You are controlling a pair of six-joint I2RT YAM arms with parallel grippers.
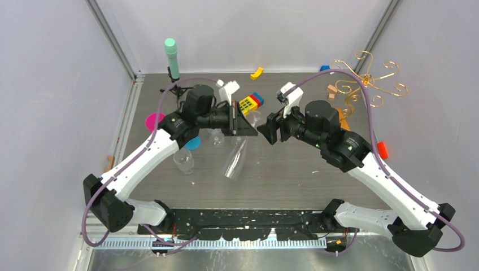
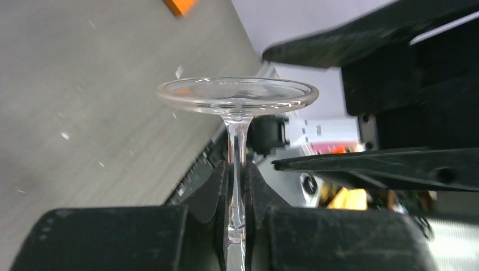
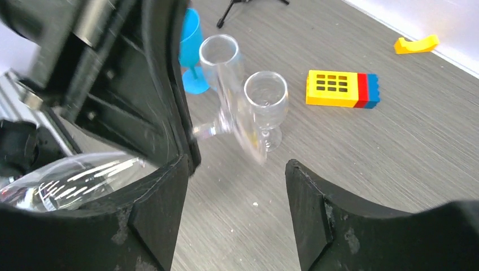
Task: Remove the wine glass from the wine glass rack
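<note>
The clear wine glass point(image 1: 233, 159) hangs tilted over the middle of the table, well away from the wine glass rack point(image 1: 367, 79). My left gripper point(image 1: 240, 121) is shut on its stem. In the left wrist view the stem runs up between the fingertips of the left gripper point(image 2: 237, 175) to the round foot of the wine glass point(image 2: 237, 96). My right gripper point(image 1: 266, 129) faces it from the right, open and empty. In its own view the right gripper point(image 3: 237, 192) frames bare table, with the wine glass's blurred foot point(image 3: 250, 144) just beyond. The rack's wooden base point(image 1: 343, 116) is partly hidden behind the right arm.
Three other clear glasses point(image 1: 183, 161) point(image 1: 216, 137), a blue cup point(image 1: 193, 143) and a pink cup point(image 1: 153, 120) stand at the left. A yellow, red and blue block point(image 1: 249, 103), a teal cylinder on a tripod point(image 1: 171, 56) and a red piece point(image 1: 383, 149) lie around.
</note>
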